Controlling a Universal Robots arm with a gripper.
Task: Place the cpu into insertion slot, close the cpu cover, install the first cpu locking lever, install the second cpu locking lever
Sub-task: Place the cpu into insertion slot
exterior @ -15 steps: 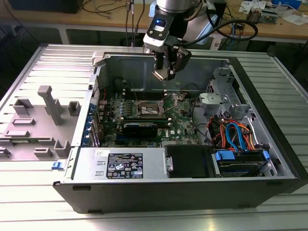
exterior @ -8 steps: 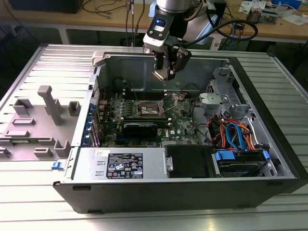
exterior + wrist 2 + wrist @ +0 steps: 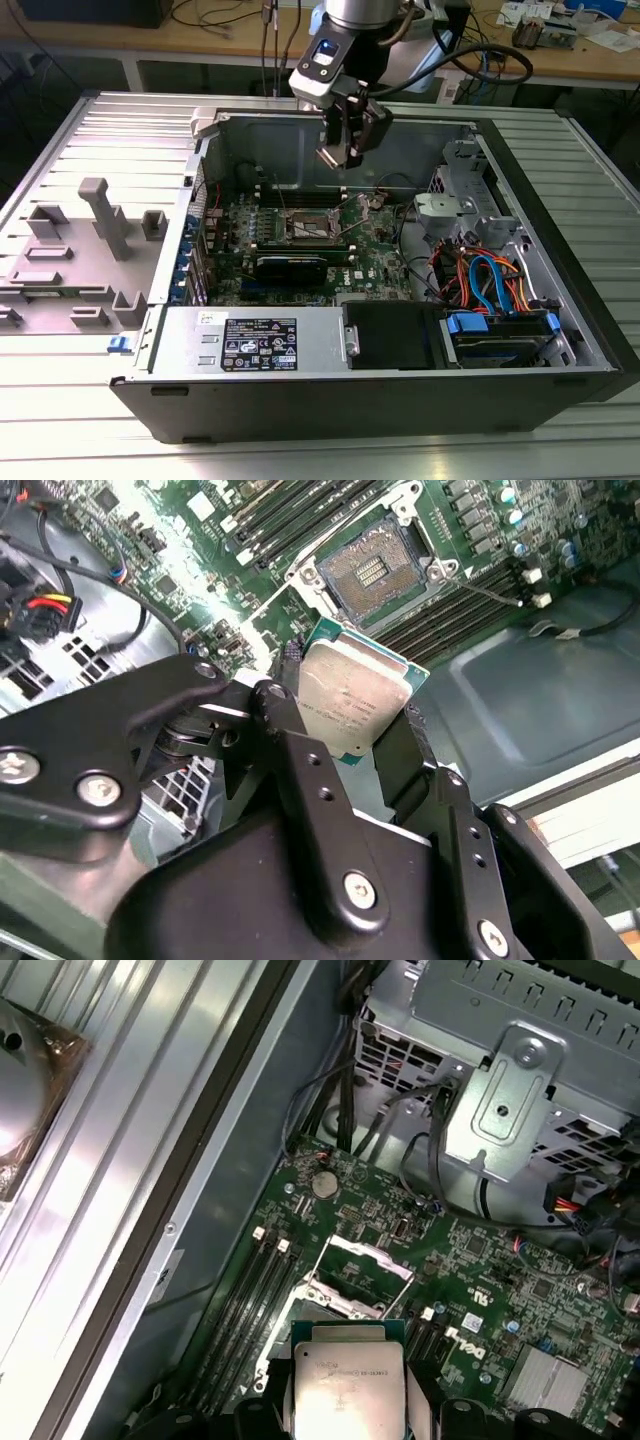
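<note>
Pinches the cpu (image 3: 355, 695) by two opposite edges in the end effector (image 3: 343, 152), up in the air at the upper middle of the exterior view and well above the insertion slot (image 3: 308, 226) near that frame's centre. Best to keep the chip flat, square its corners to the slot and lower straight down, never sliding across the contacts (image 3: 372, 572). Shows the cpu cover (image 3: 362, 1260) apparently swung open in the first wrist view, lays those contacts bare in the second wrist view, and gives the height gap in the exterior view.
</note>
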